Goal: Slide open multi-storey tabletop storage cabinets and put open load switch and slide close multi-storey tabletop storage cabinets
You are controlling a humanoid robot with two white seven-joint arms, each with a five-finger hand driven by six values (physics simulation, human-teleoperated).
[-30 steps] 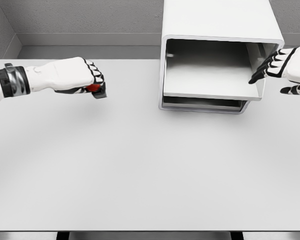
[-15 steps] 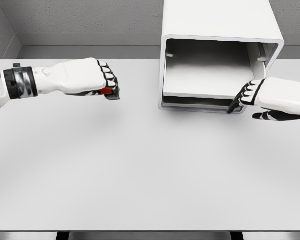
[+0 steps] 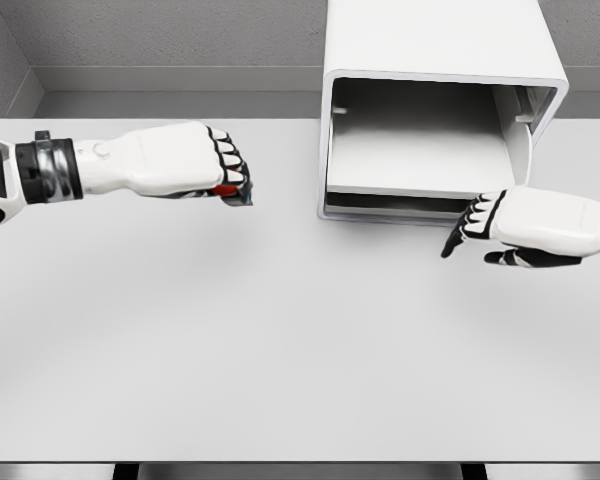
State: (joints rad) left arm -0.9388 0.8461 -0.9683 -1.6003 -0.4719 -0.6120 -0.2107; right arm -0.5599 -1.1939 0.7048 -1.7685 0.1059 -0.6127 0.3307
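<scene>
The white storage cabinet [image 3: 435,45] stands at the back right of the table, its front open onto a shelf-like drawer [image 3: 415,165] with nothing on it. My left hand [image 3: 220,175] hovers over the table to the cabinet's left, shut on the load switch [image 3: 230,190], of which only a red and dark part shows below the fingers. My right hand [image 3: 475,228] is just in front of the cabinet's lower right corner, fingers relaxed and holding nothing.
The white table [image 3: 280,340] spreads out in front of me, its near edge along the bottom. A grey wall runs behind the cabinet.
My left hand has carried the switch to the right, toward the cabinet. My right hand has come down and forward from the cabinet's opening to the table in front of it.
</scene>
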